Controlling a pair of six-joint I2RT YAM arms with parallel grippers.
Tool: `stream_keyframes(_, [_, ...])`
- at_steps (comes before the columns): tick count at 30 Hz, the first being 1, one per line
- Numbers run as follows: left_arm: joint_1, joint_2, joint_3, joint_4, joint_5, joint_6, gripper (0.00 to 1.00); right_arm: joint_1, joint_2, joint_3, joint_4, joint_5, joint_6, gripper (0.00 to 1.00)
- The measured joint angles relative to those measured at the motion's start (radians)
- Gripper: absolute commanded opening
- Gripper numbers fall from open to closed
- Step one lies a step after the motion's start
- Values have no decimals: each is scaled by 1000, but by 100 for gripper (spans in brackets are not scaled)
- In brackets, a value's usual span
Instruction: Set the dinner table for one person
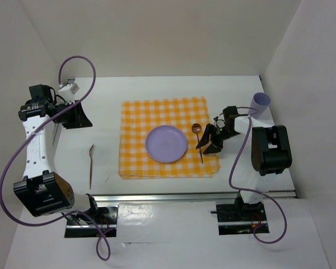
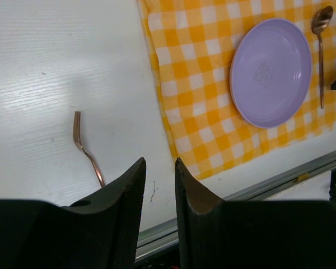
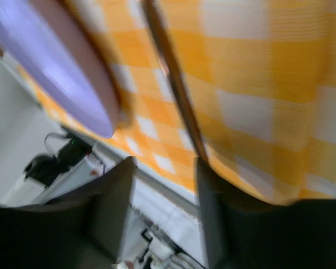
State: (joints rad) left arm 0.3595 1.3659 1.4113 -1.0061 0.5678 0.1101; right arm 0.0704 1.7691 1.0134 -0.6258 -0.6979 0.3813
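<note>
Dinner table (image 1: 157,89) — bare white top under everything, checked cloth (image 1: 137,120) at its middle, plate (image 1: 166,144) centred on the cloth. Right gripper (image 1: 209,141) low just beside spoon (image 1: 200,144) handle, jaws apart, nothing clamped; blurred up close, so cannot tell about contact. Risks nudging the spoon askew, or snagging the cloth and dragging the plate along. Left gripper (image 2: 159,165) raised, jaws narrowly parted, empty — could shove the fork (image 1: 91,168) sideways with so narrow a gap instead of straddling it.

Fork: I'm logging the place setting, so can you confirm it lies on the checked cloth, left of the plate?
No. The fork lies on the bare white table, beside the cloth, not on it, left of the plate. The top view shows it.
</note>
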Motion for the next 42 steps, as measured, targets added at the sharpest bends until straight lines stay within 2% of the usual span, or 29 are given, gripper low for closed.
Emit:
stream_keyframes(2, [0, 0, 0, 1, -17, 6, 34, 5, -1, 6, -11, 60, -1, 37])
stream_keyframes(5, [-1, -4, -25, 31, -82, 24, 34, 14, -16, 14, -30, 127, 2, 37])
stream_keyframes(7, [-5, -10, -79, 73, -182, 44, 34, 23, -37, 26, -51, 169, 3, 37])
stream_keyframes(9, [-15, -1, -137, 101, -283, 75, 34, 45, -62, 50, -73, 216, 5, 38])
stream_keyframes(14, [-53, 107, -227, 98, -394, 189, 49, 138, -137, 108, -103, 323, 19, 50])
stream_keyframes(17, [-83, 116, -322, 124, -476, 269, 53, 183, -196, 110, -115, 364, 31, 50])
stream_keyframes(18, [-90, 116, -340, 114, -489, 295, 59, 192, -214, 109, -118, 372, 34, 50])
stream_keyframes(19, [-93, 116, -348, 105, -497, 316, 60, 197, -231, 108, -119, 378, 38, 50])
stream_keyframes(24, [-113, 143, -350, 98, -537, 333, 60, 199, -274, 89, -115, 393, 51, 50])
stream_keyframes(31, [-129, 355, -303, 119, -521, 248, 60, 199, -272, 85, -116, 393, 47, 50])
stream_keyframes(35, [-134, 383, -270, 122, -512, 220, 55, 199, -272, 85, -115, 396, 47, 50])
stream_keyframes(42, [-164, 442, -285, 159, -561, 194, 30, 199, -272, 84, -112, 396, 47, 50])
